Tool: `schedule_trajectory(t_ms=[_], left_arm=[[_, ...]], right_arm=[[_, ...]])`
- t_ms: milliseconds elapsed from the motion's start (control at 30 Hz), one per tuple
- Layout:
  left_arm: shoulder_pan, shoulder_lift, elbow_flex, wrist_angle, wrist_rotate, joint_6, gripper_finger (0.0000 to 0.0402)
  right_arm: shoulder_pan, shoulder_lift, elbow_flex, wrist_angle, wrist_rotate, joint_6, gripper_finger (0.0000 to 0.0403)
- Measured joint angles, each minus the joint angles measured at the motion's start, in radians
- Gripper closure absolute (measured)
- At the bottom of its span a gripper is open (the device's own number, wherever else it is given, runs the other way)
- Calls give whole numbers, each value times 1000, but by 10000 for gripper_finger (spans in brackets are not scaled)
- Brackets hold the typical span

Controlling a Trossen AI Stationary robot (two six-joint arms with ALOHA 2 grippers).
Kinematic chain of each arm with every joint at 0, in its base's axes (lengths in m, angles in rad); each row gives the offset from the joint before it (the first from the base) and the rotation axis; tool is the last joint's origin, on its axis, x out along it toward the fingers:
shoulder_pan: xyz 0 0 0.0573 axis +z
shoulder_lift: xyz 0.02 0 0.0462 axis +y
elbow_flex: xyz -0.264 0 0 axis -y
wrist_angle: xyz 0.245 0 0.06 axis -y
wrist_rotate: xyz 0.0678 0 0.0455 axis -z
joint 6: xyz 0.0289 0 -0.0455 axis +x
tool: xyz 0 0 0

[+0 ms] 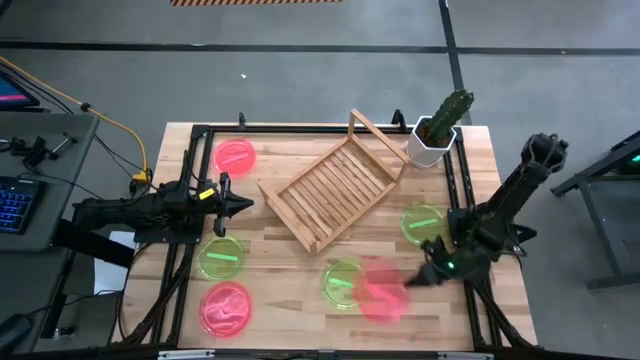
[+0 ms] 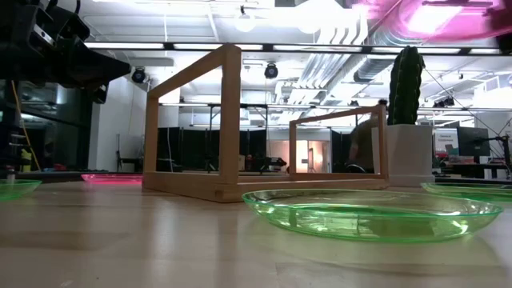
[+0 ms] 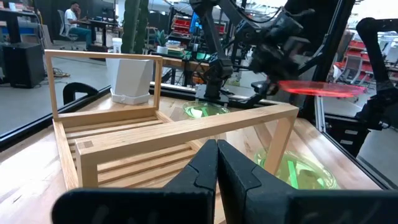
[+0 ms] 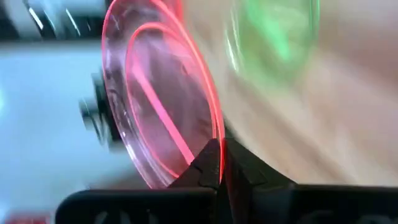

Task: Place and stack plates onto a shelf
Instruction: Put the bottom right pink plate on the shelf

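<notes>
The wooden slatted rack (image 1: 335, 192) stands askew at the table's middle, its taller frame end toward the far right. My right gripper (image 1: 418, 278) is near the table's near right corner, shut on a pink plate (image 1: 380, 292) that shows blurred above a green plate (image 1: 343, 282). Two more green plates (image 1: 220, 258) (image 1: 423, 222) and two pink plates (image 1: 235, 155) (image 1: 226, 308) lie flat on the table. My left gripper (image 1: 240, 205) is shut and holds nothing. It hovers left of the rack, pointing at it. My right gripper pinches the pink plate by its rim (image 4: 210, 148) between the two fingers, at the edge nearest the arm. The fingers come roughly level from the table's right. The plate is lifted clear of the table (image 2: 432, 16) and sits about level (image 3: 317, 88).
A white pot with a cactus (image 1: 432, 140) stands at the far right corner, beside the rack's frame end. Black rails (image 1: 458, 190) run along the table's sides. A green plate lies between the rack and the near edge. A desk with a keyboard (image 1: 15, 205) is left of the table.
</notes>
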Motion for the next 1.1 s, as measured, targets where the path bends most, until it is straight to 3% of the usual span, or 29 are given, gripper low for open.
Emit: schedule_trajectory(t_ms=[200,300,433,600,833,1100], left_arm=[[0,0,0,0,0,0,401],[0,0,0,0,0,0,401],[0,0,0,0,0,0,401],[0,0,0,0,0,0,401],[0,0,0,0,0,0,401],[0,0,0,0,0,0,401]], right_arm=[[-259,50,0,-44,327,80,403],[-414,100,0,-38,425,97,403],[-600,210,17,42,371,66,403],[-736,379,126,-1,259,55,403],[-817,564,253,-206,234,227,403],[-877,658,326,-219,214,226,403]])
